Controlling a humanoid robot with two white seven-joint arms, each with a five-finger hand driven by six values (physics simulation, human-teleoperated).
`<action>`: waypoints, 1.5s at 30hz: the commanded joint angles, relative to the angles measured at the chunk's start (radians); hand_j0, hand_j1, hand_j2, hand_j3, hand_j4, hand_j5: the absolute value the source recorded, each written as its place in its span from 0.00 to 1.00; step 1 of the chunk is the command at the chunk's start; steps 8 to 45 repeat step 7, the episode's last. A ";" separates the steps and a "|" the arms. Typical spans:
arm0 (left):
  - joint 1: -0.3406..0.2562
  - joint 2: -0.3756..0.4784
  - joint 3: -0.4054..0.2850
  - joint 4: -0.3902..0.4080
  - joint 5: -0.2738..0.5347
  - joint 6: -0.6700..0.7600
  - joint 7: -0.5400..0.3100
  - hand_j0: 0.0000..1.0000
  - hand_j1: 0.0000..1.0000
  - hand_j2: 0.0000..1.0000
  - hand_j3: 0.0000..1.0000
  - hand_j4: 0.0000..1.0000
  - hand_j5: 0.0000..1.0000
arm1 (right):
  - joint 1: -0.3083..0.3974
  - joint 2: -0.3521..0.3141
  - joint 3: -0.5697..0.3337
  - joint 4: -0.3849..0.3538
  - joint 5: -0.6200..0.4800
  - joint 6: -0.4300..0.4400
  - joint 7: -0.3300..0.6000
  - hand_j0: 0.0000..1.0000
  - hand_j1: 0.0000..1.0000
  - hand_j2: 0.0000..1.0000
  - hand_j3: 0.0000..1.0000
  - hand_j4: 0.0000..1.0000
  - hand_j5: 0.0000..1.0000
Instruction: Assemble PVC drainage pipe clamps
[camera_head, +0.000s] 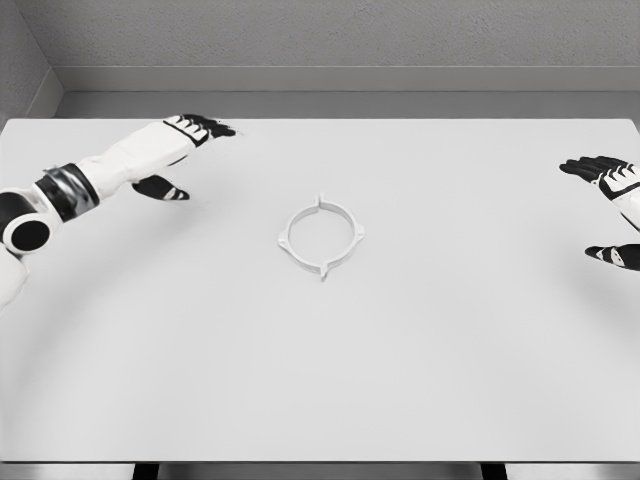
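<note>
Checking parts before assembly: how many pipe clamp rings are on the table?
1. A white clamp ring lies flat at the table's centre, between both hands and touching neither. Nothing seems hidden.

The right hand (612, 205) sits at the right edge of the frame, where the picture cuts off its wrist and the whole arm. The left arm (60, 195) runs out of the frame at the left edge, its upper part unseen. The bench (450, 380) runs past the frame on both sides low down. On the clamp ring (320, 236) at mid-frame, the small tabs are too small to tell whether they are fastened or merely meeting.
</note>
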 joint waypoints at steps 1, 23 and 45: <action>0.000 0.072 0.051 0.069 0.026 0.001 0.001 1.00 1.00 1.00 1.00 1.00 1.00 | 0.000 -0.001 0.000 -0.002 -0.007 0.002 -0.001 1.00 1.00 1.00 1.00 1.00 1.00; -0.003 0.098 0.061 0.070 0.026 0.001 0.001 1.00 1.00 1.00 1.00 1.00 1.00 | 0.000 -0.001 0.000 -0.002 -0.007 0.002 -0.001 1.00 1.00 1.00 1.00 1.00 1.00; -0.003 0.098 0.061 0.070 0.026 0.001 0.001 1.00 1.00 1.00 1.00 1.00 1.00 | 0.000 -0.001 0.000 -0.002 -0.007 0.002 -0.001 1.00 1.00 1.00 1.00 1.00 1.00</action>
